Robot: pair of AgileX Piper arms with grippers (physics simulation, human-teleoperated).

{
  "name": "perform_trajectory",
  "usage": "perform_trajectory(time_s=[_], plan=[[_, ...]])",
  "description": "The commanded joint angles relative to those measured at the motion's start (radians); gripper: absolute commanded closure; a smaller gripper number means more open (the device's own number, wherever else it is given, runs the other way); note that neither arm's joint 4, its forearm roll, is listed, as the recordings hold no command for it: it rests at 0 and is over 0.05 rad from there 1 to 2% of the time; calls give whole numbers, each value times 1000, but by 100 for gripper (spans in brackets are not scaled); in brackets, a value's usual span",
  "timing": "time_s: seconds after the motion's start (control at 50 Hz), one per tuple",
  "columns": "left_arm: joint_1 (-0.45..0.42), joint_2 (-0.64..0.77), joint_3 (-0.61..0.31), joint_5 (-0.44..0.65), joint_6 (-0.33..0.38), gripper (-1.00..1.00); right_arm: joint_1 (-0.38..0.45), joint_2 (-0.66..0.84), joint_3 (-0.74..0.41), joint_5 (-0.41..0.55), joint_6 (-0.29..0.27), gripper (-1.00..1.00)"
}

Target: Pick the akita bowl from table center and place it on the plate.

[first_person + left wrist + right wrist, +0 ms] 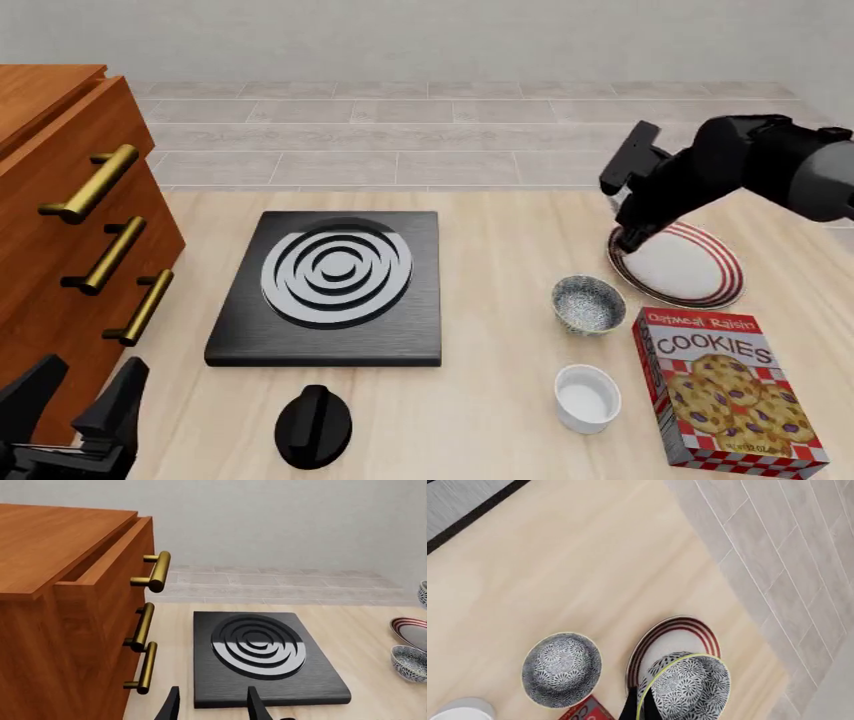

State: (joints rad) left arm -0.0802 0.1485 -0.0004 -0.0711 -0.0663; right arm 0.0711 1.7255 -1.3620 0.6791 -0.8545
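The wooden drawer cabinet (pixel 67 200) fills the table's nine o'clock side, with the black burner plate (pixel 334 285) beside it at centre. At four o'clock lies the cookie box (pixel 727 390). The plate (pixel 694 270) sits at three o'clock; above it the right gripper (pixel 644 707) pinches the rim of the akita bowl (pixel 684 687), which hangs over the plate. The look-alike bowl (pixel 589 304) rests beside the plate, the white ramekin (pixel 587 397) nearer. The left gripper (pixel 213 705) idles, fingers spread wide.
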Motion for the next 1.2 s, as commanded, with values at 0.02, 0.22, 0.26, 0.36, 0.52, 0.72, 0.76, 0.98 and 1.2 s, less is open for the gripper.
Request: perform_trajectory(time_s=[0.02, 0.22, 0.26, 0.36, 0.52, 0.72, 0.76, 0.98, 1.2], plan=[[-2, 10, 0, -9, 20, -100, -64, 43, -69, 45, 30, 100], [4, 39, 0, -32, 16, -100, -143, 56, -25, 4, 14, 100], [3, 40, 0, -34, 17, -100, -159, 50, -7, 2, 9, 100], [4, 48, 0, -41, 18, -100, -198, 46, 16, -10, -23, 100], [2, 45, 0, -38, 22, -100, -219, 47, 49, -40, -37, 100], [8, 63, 0, -54, 31, -100, -223, 83, 7, -64, -13, 100], [8, 61, 0, -52, 29, -100, -221, 105, -28, -58, 27, 100], [7, 84, 0, -69, 30, -100, -201, 176, -74, -67, 131, 100], [7, 85, 0, -68, 31, -100, -214, 225, -61, -124, 142, 100]])
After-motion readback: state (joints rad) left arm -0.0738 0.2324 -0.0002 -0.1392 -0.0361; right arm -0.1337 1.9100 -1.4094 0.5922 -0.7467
